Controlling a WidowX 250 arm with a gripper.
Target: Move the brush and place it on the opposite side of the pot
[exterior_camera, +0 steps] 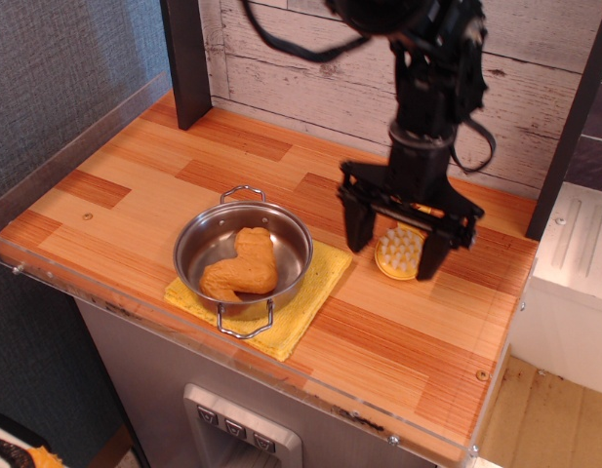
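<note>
The yellow brush (399, 253) lies on the wooden table to the right of the pot, round head with white bristles facing up; its handle is hidden behind the gripper. The shiny steel pot (205, 241) sits on a yellow cloth (313, 292) near the table's front and holds an orange-brown food piece (242, 265). My black gripper (393, 251) stands right over the brush, fingers spread wide on either side of it, not pinching it.
A dark post (186, 58) stands at the back left and a white plank wall (310, 58) runs along the back. A clear plastic rim (281, 375) edges the table front and left side. A white cabinet (574, 283) stands to the right.
</note>
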